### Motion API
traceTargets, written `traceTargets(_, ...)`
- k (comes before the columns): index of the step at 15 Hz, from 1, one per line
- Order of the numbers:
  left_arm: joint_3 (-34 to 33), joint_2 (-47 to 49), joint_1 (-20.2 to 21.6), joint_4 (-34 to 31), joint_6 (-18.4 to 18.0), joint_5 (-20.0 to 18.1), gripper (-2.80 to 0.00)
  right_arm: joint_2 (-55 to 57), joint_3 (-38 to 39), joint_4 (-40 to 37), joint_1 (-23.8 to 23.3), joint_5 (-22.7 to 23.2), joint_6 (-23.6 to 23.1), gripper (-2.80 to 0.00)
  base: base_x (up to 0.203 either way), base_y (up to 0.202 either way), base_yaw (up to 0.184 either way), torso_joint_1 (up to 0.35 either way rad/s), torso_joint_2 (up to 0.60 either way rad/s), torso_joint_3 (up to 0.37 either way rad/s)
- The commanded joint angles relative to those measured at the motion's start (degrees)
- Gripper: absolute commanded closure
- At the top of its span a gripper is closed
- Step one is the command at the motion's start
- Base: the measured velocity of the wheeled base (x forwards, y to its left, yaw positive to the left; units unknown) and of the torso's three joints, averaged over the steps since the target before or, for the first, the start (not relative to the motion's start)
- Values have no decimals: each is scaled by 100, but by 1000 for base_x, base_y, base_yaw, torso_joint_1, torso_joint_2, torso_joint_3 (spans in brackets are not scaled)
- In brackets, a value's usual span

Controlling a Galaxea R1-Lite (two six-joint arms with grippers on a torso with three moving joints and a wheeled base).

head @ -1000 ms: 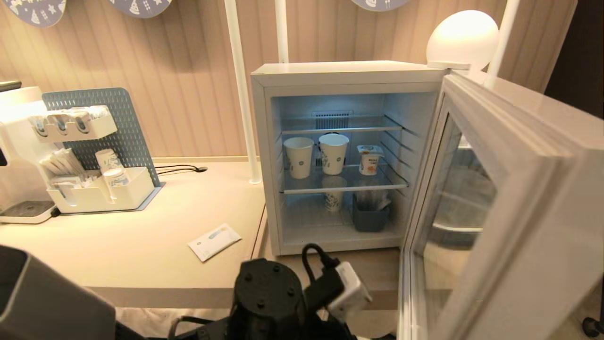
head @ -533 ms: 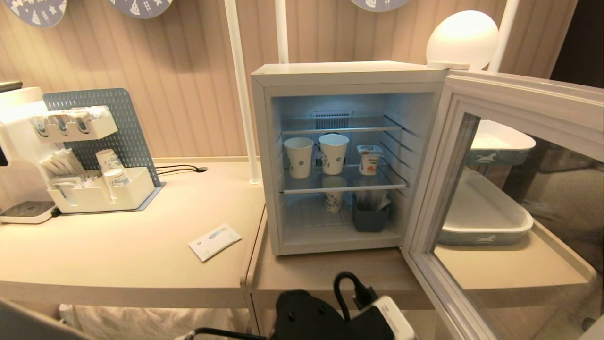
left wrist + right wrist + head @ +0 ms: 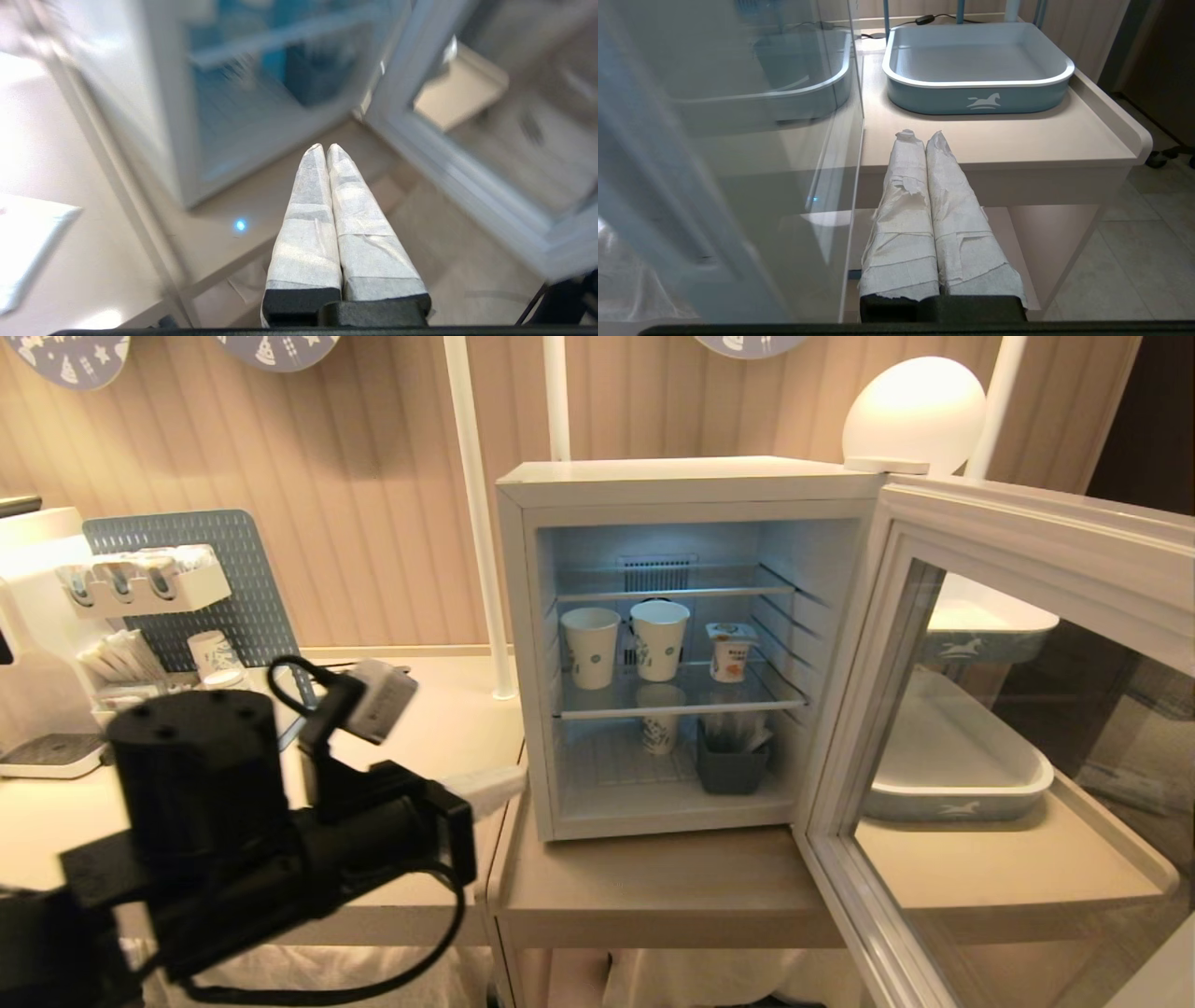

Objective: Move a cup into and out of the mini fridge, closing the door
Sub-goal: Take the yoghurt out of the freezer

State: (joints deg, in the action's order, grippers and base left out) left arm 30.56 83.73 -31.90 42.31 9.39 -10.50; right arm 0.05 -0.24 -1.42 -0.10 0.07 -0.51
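The mini fridge [image 3: 691, 485] stands open on the counter. Its glass door [image 3: 1027, 709] is swung wide to the right. The cup [image 3: 730, 651], small and white with an orange picture, sits on the middle wire shelf at the right. My left gripper [image 3: 504, 784] is raised over the left table, pointing at the fridge's lower left corner. Its taped fingers are shut and empty. In the left wrist view the left gripper [image 3: 325, 147] aims at the blurred fridge [image 3: 163, 116] and door [image 3: 420, 140]. My right gripper [image 3: 922, 135] is shut and empty, low beside the door glass [image 3: 738, 163].
Two taller paper cups [image 3: 591, 647] [image 3: 659, 639] share the cup's shelf. A third cup and a dark bin [image 3: 733, 767] sit below. A blue-and-white tray [image 3: 962, 784] lies behind the door glass. A pegboard organizer [image 3: 187, 579] stands at the far left, a round lamp [image 3: 915, 415] behind the fridge.
The door has swung further open to the right. My left arm has moved from the bottom centre up and to the left, and now covers the packet on the table.
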Motion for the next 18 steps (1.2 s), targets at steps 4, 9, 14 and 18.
traceTargets(4,1055,-4141,613,-3684,561,94,0,13,-2,1,1,-4,-2,0,0,0,0,0,0,0)
traceTargets(9,4006,-6514,1882,-9095,825,1633,0,7,-2,1,1,-7,-2,0,0,0,0,0,0,0)
traceTargets(14,4603,-6759,2666,-10510,1497,2289,0,9,-2,1,1,-7,-2,0,0,0,0,0,0,0)
traceTargets(18,4099,-7426,3363,-10530,1355,1534,0,13,-2,-3,1,-7,-2,0,0,0,0,0,0,0)
